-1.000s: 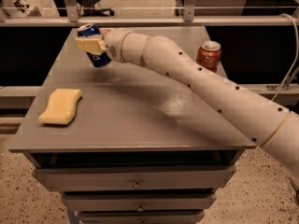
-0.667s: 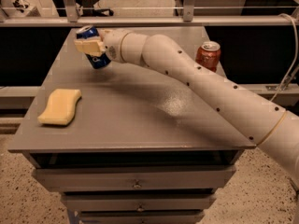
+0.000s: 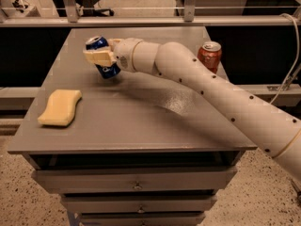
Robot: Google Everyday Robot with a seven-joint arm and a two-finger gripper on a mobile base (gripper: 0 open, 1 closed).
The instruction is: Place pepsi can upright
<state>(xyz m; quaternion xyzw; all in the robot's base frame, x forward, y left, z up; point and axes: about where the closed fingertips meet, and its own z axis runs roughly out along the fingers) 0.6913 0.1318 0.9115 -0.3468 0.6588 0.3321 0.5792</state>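
Note:
The pepsi can [image 3: 102, 56] is blue with a silver top. It is tilted, top leaning to the upper left, over the far left part of the grey table [image 3: 141, 121]. My gripper [image 3: 99, 57] is shut on the can around its middle, with a cream finger [image 3: 98, 58] across its front. The can's lower end is at or just above the tabletop; I cannot tell whether it touches. My white arm reaches in from the lower right.
An orange-red can [image 3: 209, 55] stands upright at the table's far right edge. A yellow sponge [image 3: 60, 107] lies near the front left edge. Drawers sit under the tabletop. A metal rail runs behind the table.
The gripper and the can have moved down and a little to the right; the can's tilt looks about the same.

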